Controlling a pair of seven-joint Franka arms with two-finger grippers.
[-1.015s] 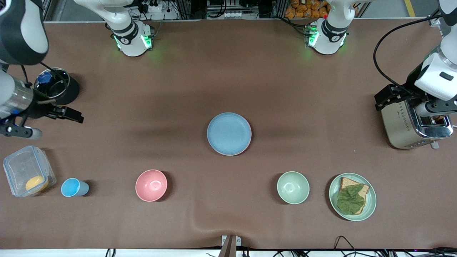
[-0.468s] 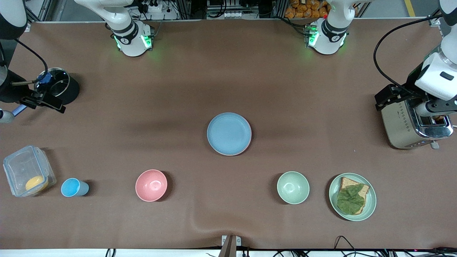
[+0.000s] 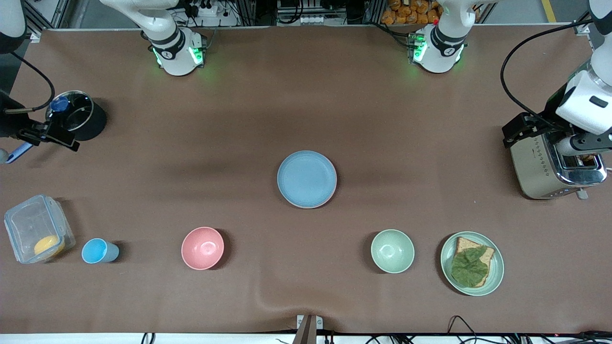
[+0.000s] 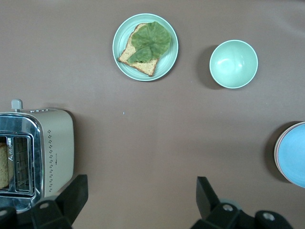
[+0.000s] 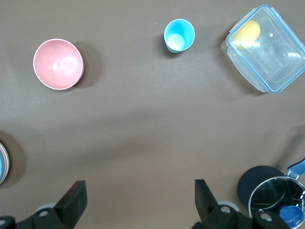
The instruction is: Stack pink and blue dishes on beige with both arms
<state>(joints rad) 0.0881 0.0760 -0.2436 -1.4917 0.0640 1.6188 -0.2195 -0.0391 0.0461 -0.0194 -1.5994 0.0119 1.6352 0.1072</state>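
Note:
The light blue plate [image 3: 306, 178] lies at the middle of the table, on top of a stack. A thin pale pink rim [image 3: 306, 207] shows under its edge nearest the front camera. The beige plate is hidden. The stack's edge also shows in the left wrist view as the blue plate [image 4: 294, 155]. My right gripper [image 3: 57, 136] hangs open and empty over the table beside the black pot; its fingers stand wide apart in the right wrist view [image 5: 140, 200]. My left gripper [image 3: 521, 128] waits open over the toaster's end, with nothing between its fingers [image 4: 141, 200].
Along the edge nearest the front camera stand a clear box [image 3: 36, 234], a blue cup [image 3: 98, 251], a pink bowl [image 3: 202, 248], a green bowl [image 3: 392, 251] and a green plate [image 3: 498, 267] with toast and a leaf. A toaster [image 3: 540, 167] and a black pot [image 3: 79, 117] sit at the table's ends.
The right arm has drawn back toward its own end of the table, its gripper moving up beside the black pot. The left arm and the plates have not moved.

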